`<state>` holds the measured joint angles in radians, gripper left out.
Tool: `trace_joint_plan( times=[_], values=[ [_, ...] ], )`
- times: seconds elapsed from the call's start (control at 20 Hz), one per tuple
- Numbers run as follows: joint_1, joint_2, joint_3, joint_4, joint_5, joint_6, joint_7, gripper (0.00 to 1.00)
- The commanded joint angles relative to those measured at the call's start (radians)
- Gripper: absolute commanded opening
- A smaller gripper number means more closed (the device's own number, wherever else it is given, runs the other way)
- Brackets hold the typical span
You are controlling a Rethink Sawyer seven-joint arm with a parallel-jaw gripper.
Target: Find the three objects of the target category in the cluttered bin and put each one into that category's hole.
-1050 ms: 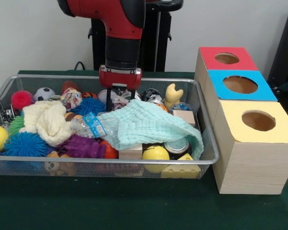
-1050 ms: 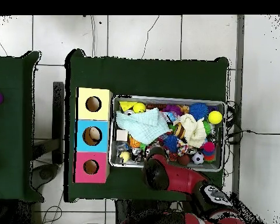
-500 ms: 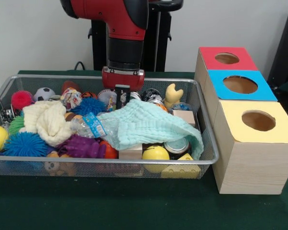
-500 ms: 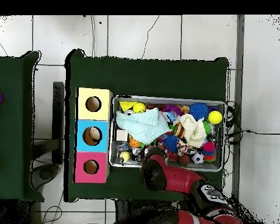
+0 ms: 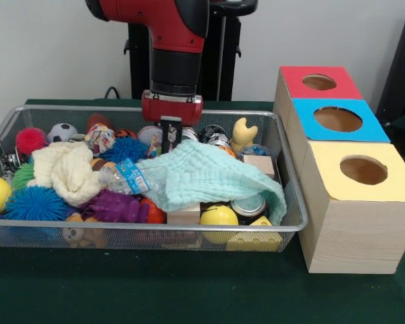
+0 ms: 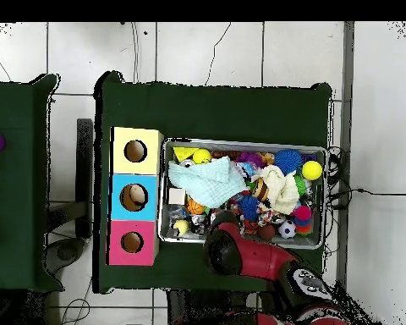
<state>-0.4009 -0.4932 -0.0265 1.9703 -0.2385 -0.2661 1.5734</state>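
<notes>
Green worktop (image 5: pixel 189 297) nearest us carries the mesh bin (image 5: pixel 148 233), boxes (image 5: pixel 354 202) beside it. We see a mint cloth (image 5: pixel 209 177) draped lengthwise over the clutter. Behind it the claw (image 5: pixel 171 138) hangs upright, clamped on a small pale object (image 5: pixel 171 137), long axis vertical, above the bin's far side.

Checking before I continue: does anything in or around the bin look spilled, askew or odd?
Nothing has spilled outside the wire bin. The one oddity: the mint cloth sprawls over the clutter and its corner droops by the near right wall, hiding items beneath.
</notes>
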Motion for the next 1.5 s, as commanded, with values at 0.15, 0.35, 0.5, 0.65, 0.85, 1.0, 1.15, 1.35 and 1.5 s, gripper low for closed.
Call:
trace_joint_plan(
  times=[0.15, 0.35, 0.5, 0.65, 0.85, 1.0, 1.15, 1.35, 1.5],
  values=[
    [0.071, -0.204, 0.035, -0.035, 0.177, 0.360, 0.189, 0.00],
    [0.095, -0.234, 0.026, -0.033, 0.206, 0.407, 0.204, 0.00],
    [0.108, -0.238, 0.025, -0.034, 0.224, 0.418, 0.215, 0.00],
    [0.131, -0.249, 0.017, -0.036, 0.250, 0.455, 0.223, 0.00],
    [0.176, -0.280, -0.013, -0.035, 0.286, 0.507, 0.234, 0.00],
    [0.190, -0.281, -0.020, -0.025, 0.308, 0.501, 0.235, 0.00],
    [0.215, -0.303, -0.042, -0.018, 0.333, 0.531, 0.237, 0.00],
    [0.240, -0.332, -0.067, -0.013, 0.352, 0.568, 0.235, 0.00],
    [0.246, -0.347, -0.072, 0.001, 0.365, 0.576, 0.234, 0.00]
  ],
)
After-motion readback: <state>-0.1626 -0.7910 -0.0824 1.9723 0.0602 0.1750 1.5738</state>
